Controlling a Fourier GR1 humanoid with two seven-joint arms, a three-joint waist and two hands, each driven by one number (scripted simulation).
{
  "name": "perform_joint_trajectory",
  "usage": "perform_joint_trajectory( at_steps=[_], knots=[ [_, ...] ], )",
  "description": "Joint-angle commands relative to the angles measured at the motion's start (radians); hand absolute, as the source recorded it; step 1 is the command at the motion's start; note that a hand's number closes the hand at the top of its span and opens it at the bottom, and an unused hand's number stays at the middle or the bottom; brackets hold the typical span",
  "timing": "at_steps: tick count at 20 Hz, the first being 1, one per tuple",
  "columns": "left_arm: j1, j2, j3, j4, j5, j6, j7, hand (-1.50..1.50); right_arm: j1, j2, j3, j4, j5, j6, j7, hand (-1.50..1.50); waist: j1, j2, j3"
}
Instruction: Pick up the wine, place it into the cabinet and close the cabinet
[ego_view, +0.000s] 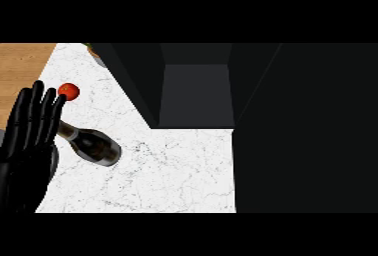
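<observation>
The wine bottle (94, 145) is dark, with its neck pointing up-left, and stands on the white marble counter (177, 170) at the left. My left hand (29, 135) is open, fingers straight and pointing up, right beside the bottle on its left; the fingertips overlap the top of the neck. The dark cabinet (196, 95) sits at the counter's back, its grey inner shelf showing. A large black panel (306, 130), probably its open door, fills the right side. My right hand shows nowhere.
A small red tomato (69, 91) lies on the counter just above my left fingertips. A partly hidden object (94, 51) sits at the back left by the cabinet's corner. A wooden surface (22, 65) borders the counter at the far left.
</observation>
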Motion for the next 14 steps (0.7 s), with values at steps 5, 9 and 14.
perform_joint_trajectory(
  at_steps=[5, 9, 14],
  knots=[
    [0.044, 0.112, 0.014, 0.034, 0.309, -0.325, -0.101, -1.5, 0.084, 0.039, 0.048, -0.056, -0.055, 0.033, -0.003, -1.5, -0.001, -0.029, -0.006],
    [0.127, 0.058, -0.084, 0.06, 0.52, -0.382, 0.041, -1.5, 0.176, -0.011, 0.137, -0.076, -0.156, 0.173, 0.063, -1.5, -0.007, -0.029, -0.004],
    [0.133, 0.187, 0.058, -0.027, 0.786, -0.42, 0.18, -1.5, 0.254, -0.045, 0.137, -0.273, -0.209, 0.181, 0.192, -1.5, -0.003, -0.029, -0.004]
  ],
)
